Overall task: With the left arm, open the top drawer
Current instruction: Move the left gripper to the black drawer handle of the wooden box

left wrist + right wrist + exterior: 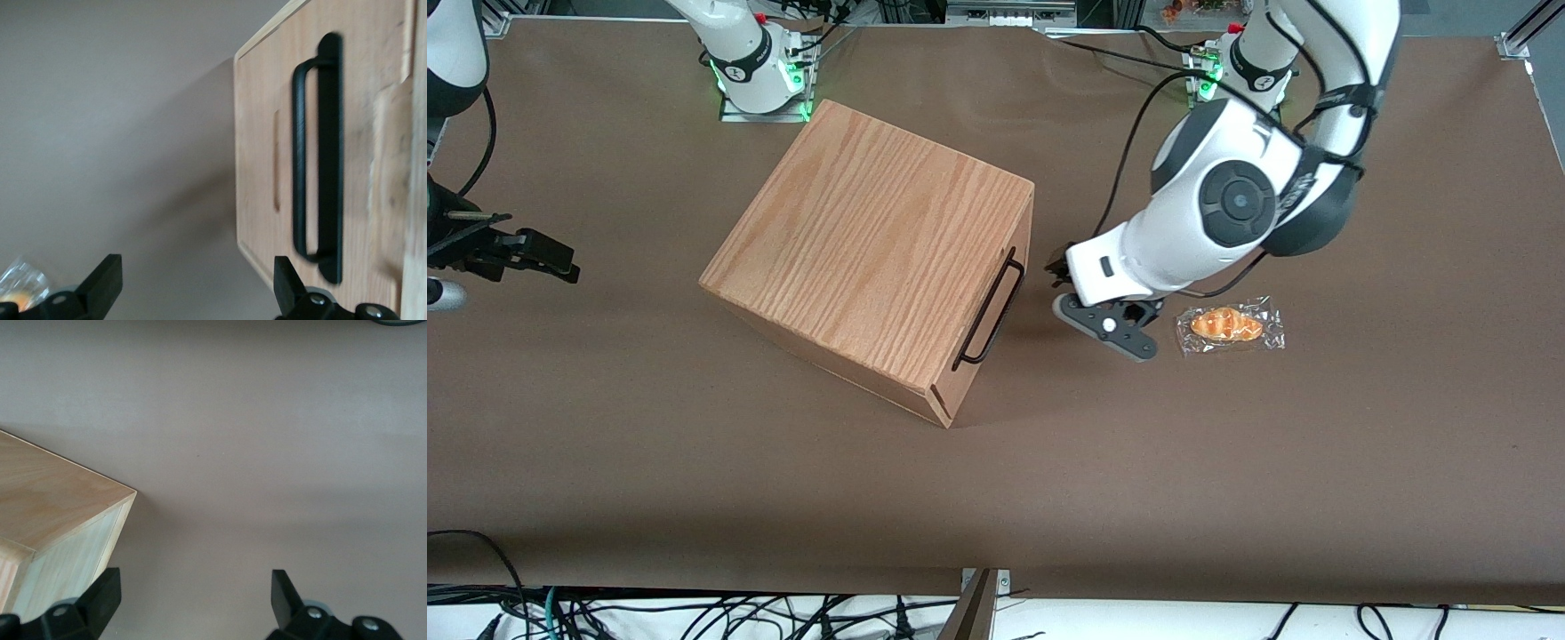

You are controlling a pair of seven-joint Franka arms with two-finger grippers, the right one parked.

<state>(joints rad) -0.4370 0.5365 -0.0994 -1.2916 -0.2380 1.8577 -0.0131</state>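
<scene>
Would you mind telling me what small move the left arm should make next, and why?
Probably ease the gripper toward the cabinet until its fingers straddle the black handle. The top drawer looks shut, the fingers are spread wide, and the gripper hangs in front of the drawer with a gap to the handle, between it and the wrapped pastry.
</scene>
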